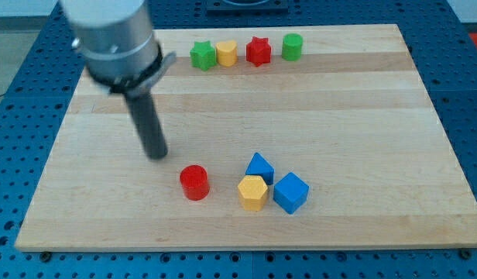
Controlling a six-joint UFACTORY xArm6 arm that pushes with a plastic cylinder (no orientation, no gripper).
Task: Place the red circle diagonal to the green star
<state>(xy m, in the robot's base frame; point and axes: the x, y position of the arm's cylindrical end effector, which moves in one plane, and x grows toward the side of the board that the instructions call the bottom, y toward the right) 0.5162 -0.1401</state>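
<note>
The red circle [194, 182] stands on the wooden board [362, 116] at the lower middle. The green star [201, 56] is at the view's top, at the left end of a row of blocks. My tip [156, 154] is on the board to the upper left of the red circle, a short gap away, not touching it. The rod rises toward the view's top left.
The top row runs green star, yellow block [226, 53], red star [259, 51], green cylinder [292, 46]. Right of the red circle sit a blue triangular block [259, 167], a yellow hexagonal block [252, 192] and a blue cube [290, 192].
</note>
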